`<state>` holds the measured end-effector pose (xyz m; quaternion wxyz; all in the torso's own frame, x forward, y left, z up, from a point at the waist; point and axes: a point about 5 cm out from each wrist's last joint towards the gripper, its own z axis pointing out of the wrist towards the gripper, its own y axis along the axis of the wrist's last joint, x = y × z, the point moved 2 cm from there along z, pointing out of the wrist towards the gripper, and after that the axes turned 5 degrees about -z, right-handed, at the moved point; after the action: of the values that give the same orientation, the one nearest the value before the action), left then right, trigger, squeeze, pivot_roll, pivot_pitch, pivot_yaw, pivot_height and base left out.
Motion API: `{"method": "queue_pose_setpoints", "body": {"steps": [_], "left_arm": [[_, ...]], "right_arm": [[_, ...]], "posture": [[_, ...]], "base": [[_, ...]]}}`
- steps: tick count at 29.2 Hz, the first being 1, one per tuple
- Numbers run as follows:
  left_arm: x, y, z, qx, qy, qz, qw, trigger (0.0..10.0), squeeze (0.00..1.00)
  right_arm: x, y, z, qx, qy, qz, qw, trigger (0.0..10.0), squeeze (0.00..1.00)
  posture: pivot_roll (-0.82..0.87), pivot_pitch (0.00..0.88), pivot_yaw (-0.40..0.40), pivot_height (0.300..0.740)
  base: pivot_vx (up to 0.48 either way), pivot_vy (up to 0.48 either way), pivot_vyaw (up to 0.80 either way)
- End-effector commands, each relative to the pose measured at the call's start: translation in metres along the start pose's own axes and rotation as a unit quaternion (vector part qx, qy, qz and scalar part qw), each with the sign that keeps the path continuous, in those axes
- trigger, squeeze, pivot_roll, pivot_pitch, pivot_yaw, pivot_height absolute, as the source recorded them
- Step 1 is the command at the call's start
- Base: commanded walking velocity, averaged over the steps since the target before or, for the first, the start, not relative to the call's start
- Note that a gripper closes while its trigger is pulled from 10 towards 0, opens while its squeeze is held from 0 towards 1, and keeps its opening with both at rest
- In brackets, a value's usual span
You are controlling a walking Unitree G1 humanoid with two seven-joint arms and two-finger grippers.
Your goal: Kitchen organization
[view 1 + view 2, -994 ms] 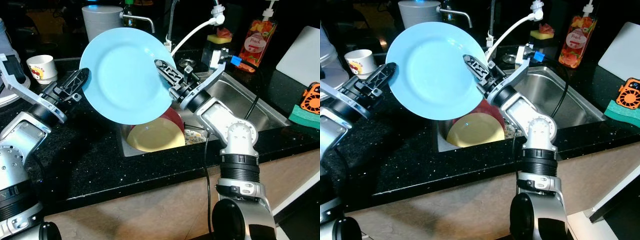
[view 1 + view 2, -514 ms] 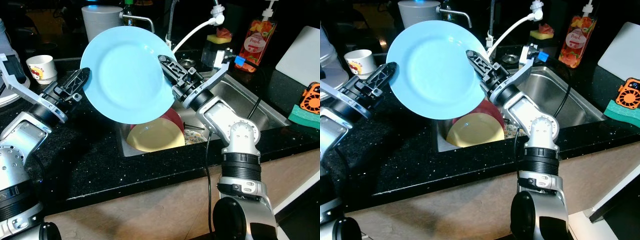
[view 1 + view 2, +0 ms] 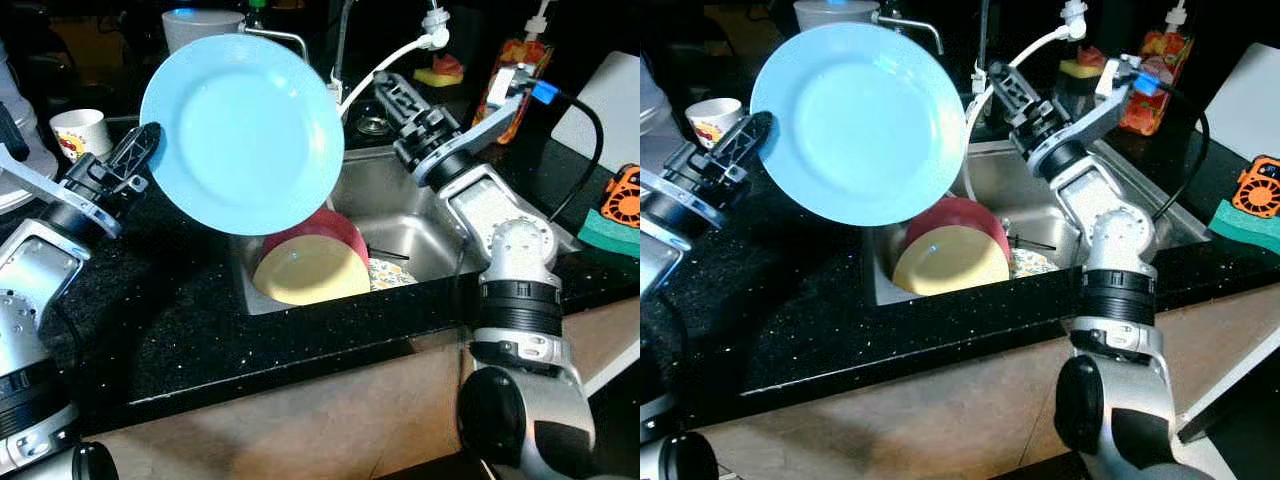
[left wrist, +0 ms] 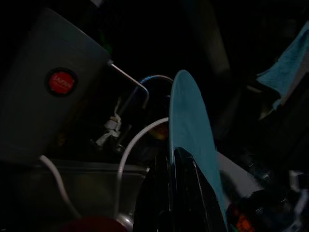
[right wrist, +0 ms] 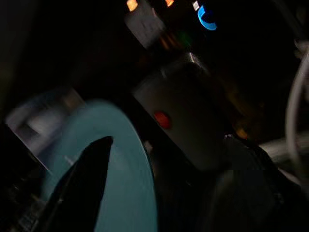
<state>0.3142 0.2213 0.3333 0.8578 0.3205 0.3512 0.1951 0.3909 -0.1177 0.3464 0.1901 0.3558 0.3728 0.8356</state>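
The left end effector (image 3: 140,160) pinches the rim of the blue plate (image 3: 242,134), tilted above the sink (image 3: 420,215). The right end effector (image 3: 390,95), fingers parted, grips nothing beside it.

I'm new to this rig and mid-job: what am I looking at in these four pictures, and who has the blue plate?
A humanoid robot stands at a black kitchen counter. The two wide pictures come from its head camera; the two dark ones look along each wrist. The left gripper holds the light blue plate by its edge, upright above the sink. The right gripper is beside the plate, apart from it, jaws open. In the sink lie a yellow plate and a red plate. A cup and a soap bottle stand on the counter.
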Motion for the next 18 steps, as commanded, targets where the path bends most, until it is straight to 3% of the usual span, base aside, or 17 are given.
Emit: {"method": "queue_pose_setpoints", "body": {"steps": [1,5,12,13,18], "left_arm": [[-0.005,0.001,-0.001,0.007,-0.012,0.001,1.0,0.0,0.0],[-0.01,-0.006,0.0,0.021,-0.025,-0.008,0.999,0.0,0.0],[-0.01,-0.009,0.001,0.027,-0.028,-0.012,0.999,0.0,0.0],[-0.01,-0.01,0.001,0.028,-0.029,-0.014,0.999,0.0,0.0],[-0.01,-0.009,0.0,0.028,-0.027,-0.014,0.999,0.0,0.0]], "right_arm": [[-0.002,-0.012,-0.001,0.024,-0.001,-0.02,1.0,10.0,0.0],[0.014,-0.037,0.0,0.057,0.033,0.008,0.998,10.0,0.0],[0.025,-0.041,0.002,0.057,0.059,0.033,0.996,10.0,0.0],[0.029,-0.041,0.003,0.052,0.071,0.051,0.995,0.0,0.0],[0.032,-0.038,0.002,0.04,0.083,0.077,0.993,0.0,0.0]], "posture": [[0.04,0.108,0.007,0.74],[0.04,0.108,0.01,0.74],[0.04,0.108,0.01,0.74],[0.04,0.108,0.009,0.74],[0.04,0.108,0.007,0.74]], "base": [[0.0,0.0,0.0],[0.0,0.0,0.0],[0.0,0.0,0.0],[0.0,0.0,0.0],[0.0,0.0,0.0]]}}
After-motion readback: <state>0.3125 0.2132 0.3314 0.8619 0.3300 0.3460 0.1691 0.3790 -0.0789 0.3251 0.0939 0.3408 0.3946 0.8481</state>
